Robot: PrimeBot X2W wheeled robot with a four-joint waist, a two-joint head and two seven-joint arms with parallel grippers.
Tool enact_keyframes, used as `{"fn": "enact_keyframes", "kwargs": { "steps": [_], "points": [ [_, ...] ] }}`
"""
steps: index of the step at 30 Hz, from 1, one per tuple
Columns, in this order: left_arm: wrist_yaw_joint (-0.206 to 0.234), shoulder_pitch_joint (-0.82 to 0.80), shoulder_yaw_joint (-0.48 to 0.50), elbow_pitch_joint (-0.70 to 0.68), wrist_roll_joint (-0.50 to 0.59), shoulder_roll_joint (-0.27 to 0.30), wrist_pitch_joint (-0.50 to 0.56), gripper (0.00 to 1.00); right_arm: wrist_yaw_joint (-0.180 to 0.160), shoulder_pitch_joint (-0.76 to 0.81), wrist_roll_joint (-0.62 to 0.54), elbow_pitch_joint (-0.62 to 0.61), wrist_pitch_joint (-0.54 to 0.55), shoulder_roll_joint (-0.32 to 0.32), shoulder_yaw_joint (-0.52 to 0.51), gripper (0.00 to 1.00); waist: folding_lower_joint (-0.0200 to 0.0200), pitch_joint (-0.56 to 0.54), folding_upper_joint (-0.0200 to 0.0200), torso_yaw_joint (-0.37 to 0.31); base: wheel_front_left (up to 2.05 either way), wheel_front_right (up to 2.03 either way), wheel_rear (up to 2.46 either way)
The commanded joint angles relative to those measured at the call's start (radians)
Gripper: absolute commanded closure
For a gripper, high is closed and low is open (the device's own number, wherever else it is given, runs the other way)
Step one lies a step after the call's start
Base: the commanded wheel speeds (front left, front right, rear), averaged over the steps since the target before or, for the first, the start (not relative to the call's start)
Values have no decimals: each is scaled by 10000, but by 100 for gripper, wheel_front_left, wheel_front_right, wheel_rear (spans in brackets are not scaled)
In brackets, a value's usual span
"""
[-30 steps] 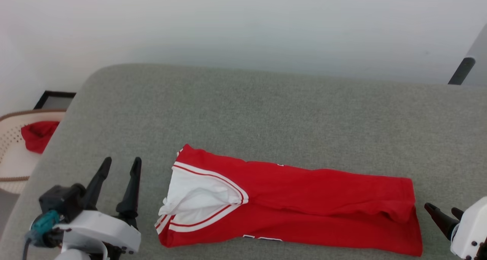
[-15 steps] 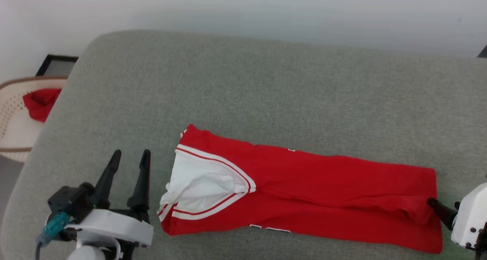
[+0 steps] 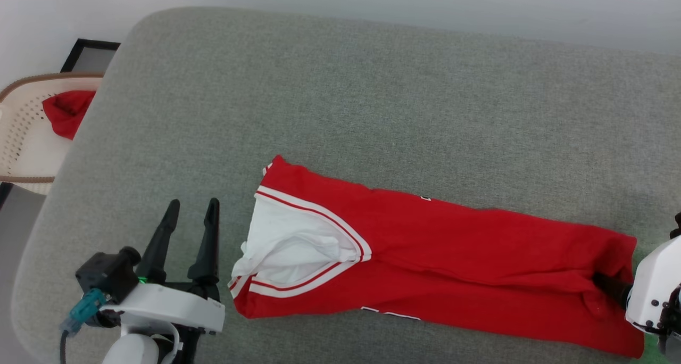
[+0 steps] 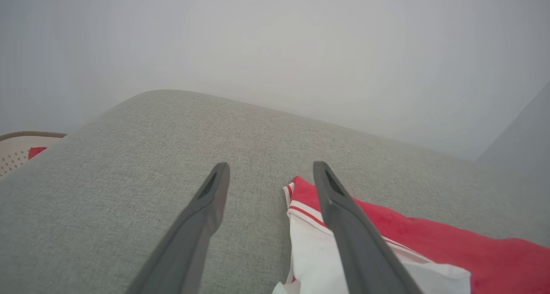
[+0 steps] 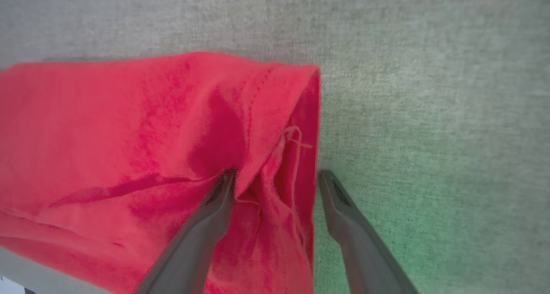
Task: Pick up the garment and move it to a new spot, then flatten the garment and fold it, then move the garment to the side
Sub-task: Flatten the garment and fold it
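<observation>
Across the near half of the grey woven fabric surface (image 3: 372, 87), the red jersey (image 3: 468, 257) with a white sleeve and striped trim lay folded into a long band, sleeve end toward the robot's left, hem end toward its right. The left gripper (image 3: 192, 204) stood just beside the sleeve end, its two dark fingers spread apart, empty and clear of the cloth. The right gripper (image 5: 277, 176) sat at the hem end, fingers likewise apart: one tip was tucked beneath a wrinkled red fold, the other lay over bare grey fabric, with the hem edge between them. Beyond the surface's left edge, a cream perforated basket (image 3: 18, 135) held a red cloth scrap (image 3: 66, 111).
</observation>
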Motion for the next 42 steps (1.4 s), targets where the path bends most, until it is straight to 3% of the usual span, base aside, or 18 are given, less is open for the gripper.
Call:
{"fn": "enact_keyframes", "kwargs": {
  "steps": [1, 2, 3, 4, 17, 37, 42],
  "points": [
    [-69, -38, 98, 26, 91, -74, -38, 0, 2, 69, -5, 507, 46, 238, 133, 0, 0, 25, 0, 39, 0, 0, 0],
    [-115, -26, 154, 54, 96, -112, -38, 0, 2, 30, -69, 614, 45, 233, 117, 34, 0, 25, 0, 53, 0, 0, 0],
    [-131, -9, 199, 72, 116, -147, -38, 0, 2, 4, -130, 730, 75, 215, 133, 58, 0, 20, 0, 63, 0, 0, 0],
    [-177, 10, 248, 90, 144, -184, -38, 0, 2, -26, -190, 827, 99, 195, 157, 98, 0, 18, 0, 71, 0, 0, 0],
    [-433, 167, 646, 213, 301, -407, -38, 0, -6, -573, -275, 1190, -197, 88, -216, 100, 0, -174, 0, -41, 0, 0, 0],
    [-512, 899, 1274, 138, 647, -445, -39, 0, -6, -1170, -574, 1013, 169, -1336, -1595, 100, 0, -952, 0, -936, 0, 0, 0],
    [-526, 1064, 1367, 164, 692, -405, -39, 0, -6, -1167, -527, 900, 285, -1415, -1717, 100, 0, -1136, 0, -1110, 0, 0, 0]
  ]
}}
